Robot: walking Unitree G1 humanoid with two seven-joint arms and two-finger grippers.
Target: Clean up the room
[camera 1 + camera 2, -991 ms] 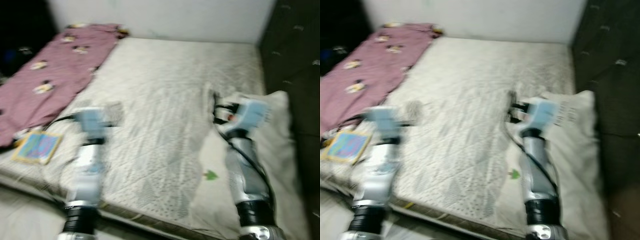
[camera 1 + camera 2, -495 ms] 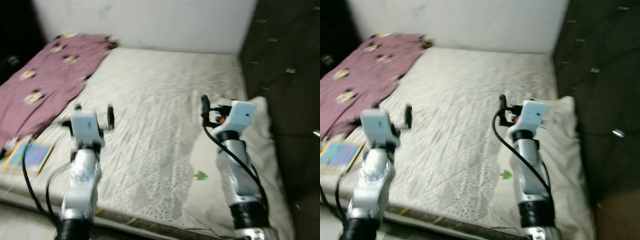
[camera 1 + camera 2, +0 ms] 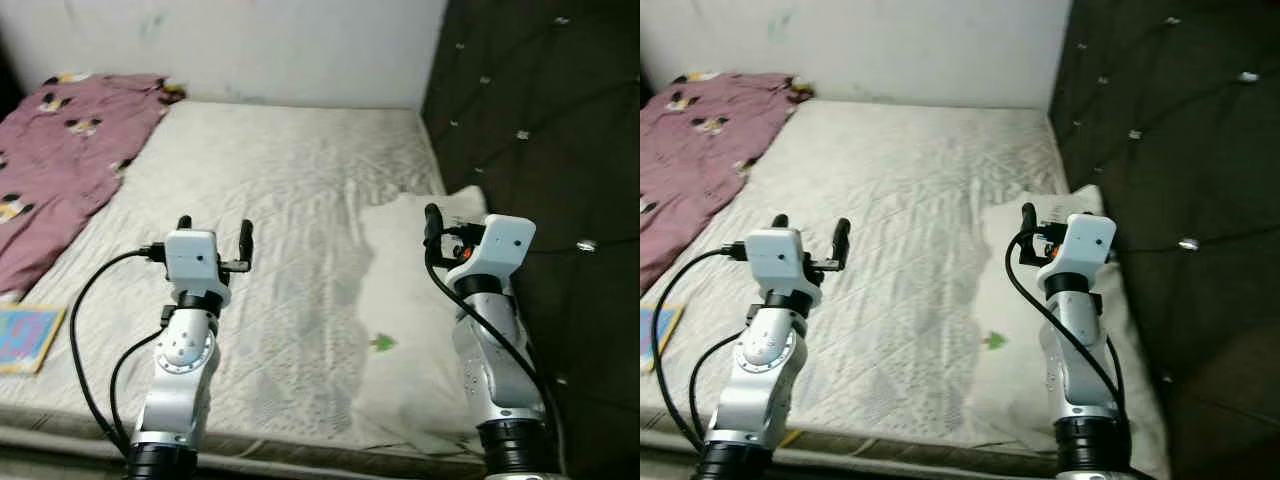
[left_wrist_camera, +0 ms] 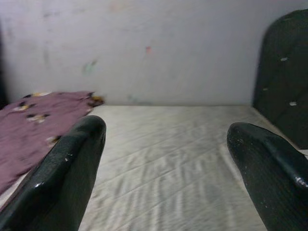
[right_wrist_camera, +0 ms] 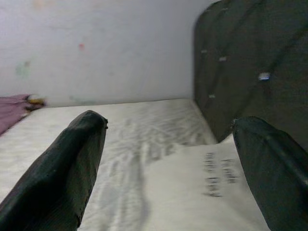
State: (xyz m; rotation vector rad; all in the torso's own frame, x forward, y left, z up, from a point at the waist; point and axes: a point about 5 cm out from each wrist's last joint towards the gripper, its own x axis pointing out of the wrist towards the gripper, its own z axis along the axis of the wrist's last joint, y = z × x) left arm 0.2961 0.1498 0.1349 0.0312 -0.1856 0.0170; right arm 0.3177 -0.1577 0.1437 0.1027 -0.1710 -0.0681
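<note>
A maroon blanket (image 3: 60,170) with small cartoon prints lies crumpled over the far left of the white mattress (image 3: 280,200). A white pillow (image 3: 420,300) with a green mark rests on the mattress's right side, against the dark headboard. A colourful book (image 3: 20,340) lies at the near left edge. My left gripper (image 3: 214,231) is held above the mattress's near left part, open, with nothing between its fingers (image 4: 67,168). My right gripper (image 5: 168,159) hovers over the pillow, open and holding nothing, its fingers (image 5: 62,168) wide apart.
A dark tufted headboard (image 3: 540,120) runs along the right side. A pale wall (image 3: 250,40) with a few small marks stands behind the bed. The mattress's front edge (image 3: 300,445) runs just before me.
The camera has swung to the right, so blanket and book sit further left in view. The pictures are sharper now. Both arms stay raised over the bed with grippers open.
</note>
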